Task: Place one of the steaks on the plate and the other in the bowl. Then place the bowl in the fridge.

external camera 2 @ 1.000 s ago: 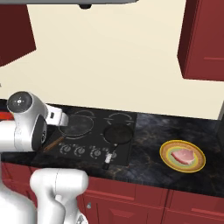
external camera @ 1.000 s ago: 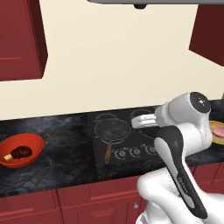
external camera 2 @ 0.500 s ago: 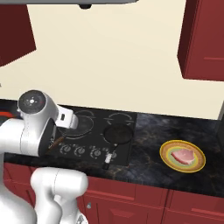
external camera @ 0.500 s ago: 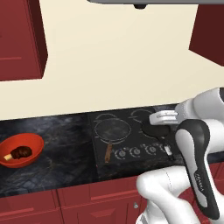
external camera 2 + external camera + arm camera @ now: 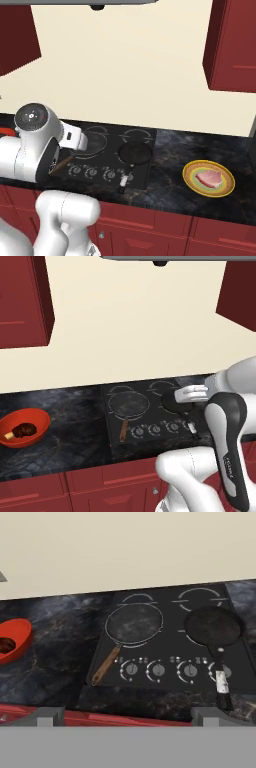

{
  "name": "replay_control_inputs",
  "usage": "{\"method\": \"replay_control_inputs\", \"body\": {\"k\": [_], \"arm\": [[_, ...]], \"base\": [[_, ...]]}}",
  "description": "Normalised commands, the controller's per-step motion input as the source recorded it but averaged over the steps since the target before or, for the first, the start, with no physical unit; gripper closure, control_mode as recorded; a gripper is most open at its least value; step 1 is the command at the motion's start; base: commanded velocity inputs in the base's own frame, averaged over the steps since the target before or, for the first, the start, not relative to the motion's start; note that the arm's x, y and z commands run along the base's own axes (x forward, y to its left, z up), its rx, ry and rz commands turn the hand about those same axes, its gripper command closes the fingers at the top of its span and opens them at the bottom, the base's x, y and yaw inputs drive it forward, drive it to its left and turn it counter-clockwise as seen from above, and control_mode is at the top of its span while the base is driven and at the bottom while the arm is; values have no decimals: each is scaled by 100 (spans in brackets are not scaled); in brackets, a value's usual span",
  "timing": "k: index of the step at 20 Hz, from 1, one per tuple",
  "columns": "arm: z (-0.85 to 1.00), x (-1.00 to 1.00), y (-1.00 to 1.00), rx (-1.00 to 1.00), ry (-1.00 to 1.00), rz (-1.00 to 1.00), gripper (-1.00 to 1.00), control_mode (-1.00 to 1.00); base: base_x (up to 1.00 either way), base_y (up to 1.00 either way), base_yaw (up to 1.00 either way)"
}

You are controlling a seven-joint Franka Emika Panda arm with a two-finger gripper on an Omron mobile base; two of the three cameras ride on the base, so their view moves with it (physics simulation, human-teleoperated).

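Bowl (image 5: pixel 24 428) holding brown steak (image 5: pixel 25 430) sits near counter's (image 5: pixel 70 441) left edge.

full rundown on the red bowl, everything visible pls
The bowl is wide, round and glossy orange-red, looking like smooth glazed ware. It sits upright on the dark marbled counter, well left of the black stovetop. Inside lies the dark brown steak with its tan bone end pointing left, touching the bowl's floor. Nothing else touches the bowl. In the hand view its right part shows at the left edge.
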Motion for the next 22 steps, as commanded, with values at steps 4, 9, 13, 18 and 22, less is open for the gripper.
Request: {"method": "replay_control_inputs", "body": {"k": [4, 9, 13, 18, 22], "arm": [[0, 0, 0, 0, 0, 0, -100, 100], [0, 0, 0, 0, 0, 0, -100, 100], [0, 0, 0, 0, 0, 0, -100, 100], [0, 0, 0, 0, 0, 0, -100, 100], [0, 0, 0, 0, 0, 0, -100, 100]], "base": [[-64, 0, 0], [-92, -2, -2], [-42, -16, -50], [-1, -2, -80], [0, 0, -83]]}}
